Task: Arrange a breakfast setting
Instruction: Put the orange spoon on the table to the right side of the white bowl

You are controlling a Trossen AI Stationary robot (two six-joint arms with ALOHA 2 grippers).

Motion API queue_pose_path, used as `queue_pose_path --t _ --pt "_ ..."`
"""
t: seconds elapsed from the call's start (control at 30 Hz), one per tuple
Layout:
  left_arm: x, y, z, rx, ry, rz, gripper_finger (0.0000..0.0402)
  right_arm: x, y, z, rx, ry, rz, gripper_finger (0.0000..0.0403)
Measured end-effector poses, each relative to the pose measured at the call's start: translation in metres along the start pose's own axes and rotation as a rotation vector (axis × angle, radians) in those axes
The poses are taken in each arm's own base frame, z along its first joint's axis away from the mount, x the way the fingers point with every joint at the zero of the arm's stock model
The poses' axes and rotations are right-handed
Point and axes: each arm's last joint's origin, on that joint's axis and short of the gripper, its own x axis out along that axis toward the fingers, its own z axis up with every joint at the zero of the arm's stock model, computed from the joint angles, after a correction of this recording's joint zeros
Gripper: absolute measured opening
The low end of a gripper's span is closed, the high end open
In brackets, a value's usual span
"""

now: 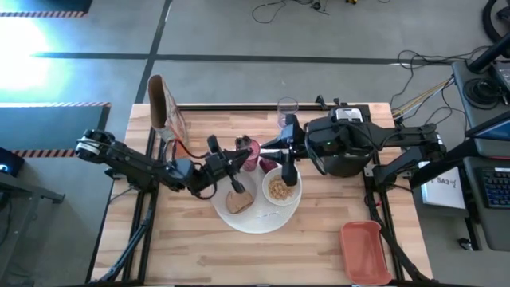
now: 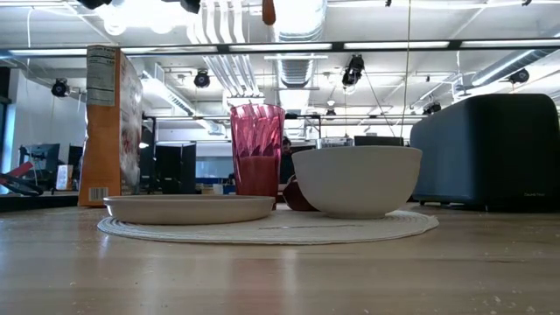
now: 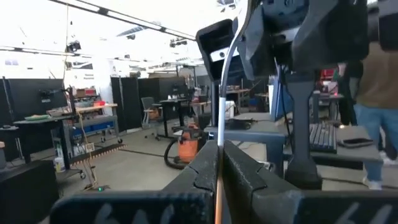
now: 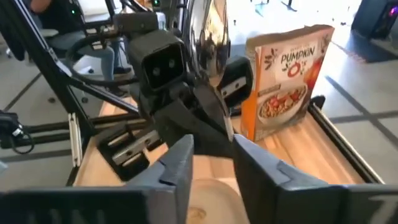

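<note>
Wooden table (image 1: 199, 247) is taken up mostly in the middle. Tallest thing on it is a cereal box (image 4: 283, 81) stood upright at the far left; "PUMPKIN" and "O's" can be read on the front, and a nutrition panel plus barcode are seen on its side in the low view, too small to read. A black appliance (image 2: 490, 149) is parked on the right. The large round white placemat (image 1: 239, 222) is laid centre-table, and on it the small white plate (image 2: 188, 208) with the toast (image 1: 238, 201) is set beside the white bowl (image 2: 357, 179), which is filled with cereal (image 1: 278, 189). Just behind those, the pink cup (image 2: 256, 149) is stood upright with the small red fruit (image 2: 296, 197) next to it, tucked between cup and bowl. The clear purplish glass (image 1: 287, 108) is left further back, apart from the rest. The spoon (image 4: 208, 37) is held up in the air above the cup area: its handle is clamped tight in the left gripper (image 3: 219, 177), its long axis is roughly upright, and its bowl end is pointed up; the right gripper's fingers are spread apart with nothing gripped.
</note>
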Motion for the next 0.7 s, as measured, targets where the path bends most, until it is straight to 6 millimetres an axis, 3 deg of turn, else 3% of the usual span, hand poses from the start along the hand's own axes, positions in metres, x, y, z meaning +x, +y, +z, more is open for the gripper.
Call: queue_pose_path --t 0.23,0.47,0.6,0.7 --pt "-0.003 0.0 0.005 -0.021 -0.012 -0.038 0.0002 -0.004 -0.002 -0.002 0.006 0.035 -0.031 0.0154" --pt "-0.009 -0.01 0.009 -0.111 -0.059 -0.492 0.0001 -0.001 -0.002 -0.013 -0.097 0.146 -0.019 0.016" --pt "-0.014 -0.008 0.012 -0.115 -0.031 -0.635 0.0001 -0.003 0.0 -0.018 -0.163 0.202 0.095 0.0152" --pt "-0.02 -0.008 0.02 -0.129 -0.073 -0.889 0.0001 -0.005 0.003 -0.019 -0.211 0.217 0.21 0.0145"
